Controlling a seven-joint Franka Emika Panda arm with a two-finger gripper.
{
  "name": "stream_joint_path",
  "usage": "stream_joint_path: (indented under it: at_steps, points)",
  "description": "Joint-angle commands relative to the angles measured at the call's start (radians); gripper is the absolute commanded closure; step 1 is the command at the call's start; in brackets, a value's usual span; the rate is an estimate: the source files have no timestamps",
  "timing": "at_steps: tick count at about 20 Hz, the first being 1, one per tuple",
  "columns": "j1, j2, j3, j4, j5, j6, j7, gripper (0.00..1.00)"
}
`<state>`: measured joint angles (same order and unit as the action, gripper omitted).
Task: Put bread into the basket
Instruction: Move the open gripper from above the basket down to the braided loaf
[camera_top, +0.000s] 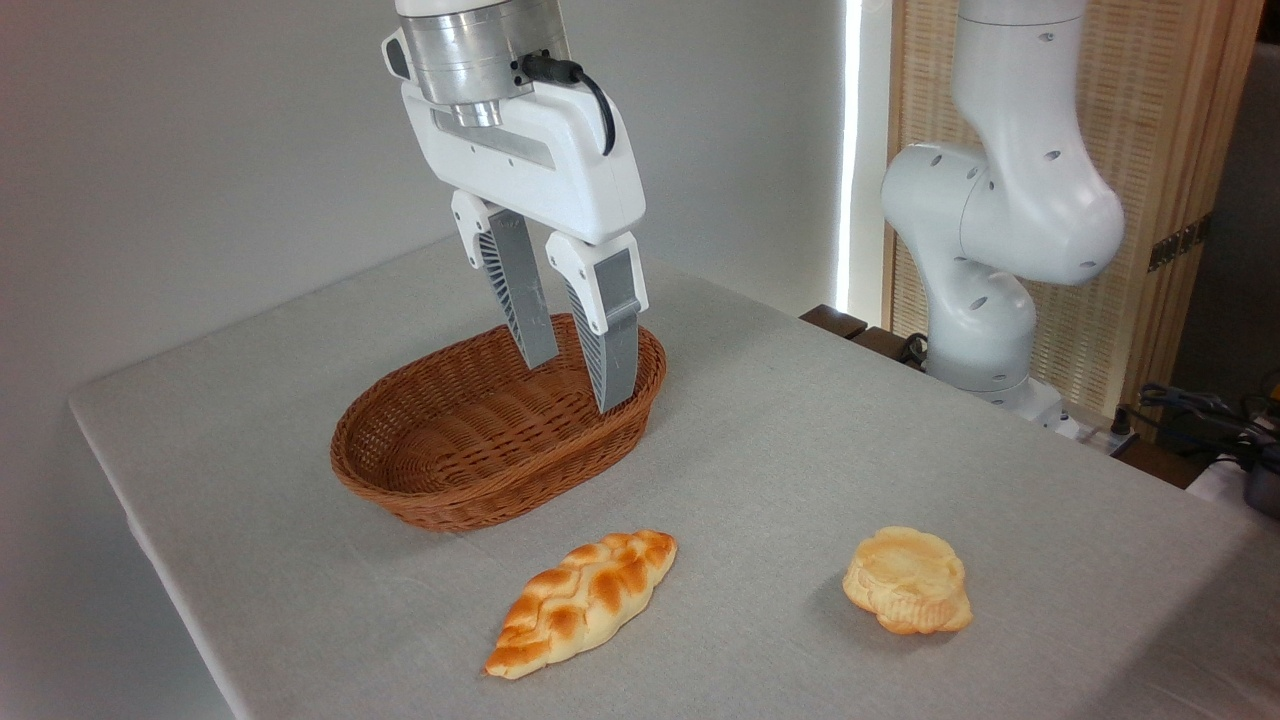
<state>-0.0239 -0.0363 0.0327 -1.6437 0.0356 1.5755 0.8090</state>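
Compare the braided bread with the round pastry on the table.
The bread is long, braided and pointed at its ends; the pastry is round. The bread has orange-brown toasted ridges; the pastry is paler yellow. The bread lies nearer the basket. Both rest on the table, untouched.

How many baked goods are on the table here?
2. The braided bread lies in front of the basket; the round pastry sits apart to its right. The basket looks empty, so probably none hidden.
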Motion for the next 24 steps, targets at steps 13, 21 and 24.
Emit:
stream_joint_path:
  at_steps: [13,21,24]
  points:
    - [-0.014,-0.033,0.012,-0.108,-0.003,0.064,0.01,0.0]
    - [-0.008,-0.113,0.016,-0.488,0.044,0.464,-0.039,0.0]
    - [-0.007,-0.103,0.016,-0.562,0.044,0.595,-0.071,0.0]
